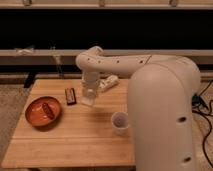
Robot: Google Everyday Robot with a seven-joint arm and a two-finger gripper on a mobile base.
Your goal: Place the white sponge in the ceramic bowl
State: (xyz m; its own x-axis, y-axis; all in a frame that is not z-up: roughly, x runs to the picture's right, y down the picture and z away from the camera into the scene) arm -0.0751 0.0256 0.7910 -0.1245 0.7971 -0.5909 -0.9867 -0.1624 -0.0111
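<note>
The ceramic bowl (119, 122) is the wide orange-brown dish at the table's left. A small white round cup with a greyish inside stands on the wooden table (75, 142) right of centre, close to my arm's big white body. My gripper (89, 96) hangs down over the table's back middle, left of and behind the cup and just right of a dark flat bar (70, 96). A small off-white block, apparently the white sponge (88, 101), shows at the gripper's lower tip, well above the tabletop. It is gripped, not resting.
The wide orange-brown dish (43, 111) with a small item inside sits at the table's left. A longer white bottle (108, 82) lies behind the gripper. My arm's bulky body (165, 115) covers the table's right side. Cables lie on the floor at the right.
</note>
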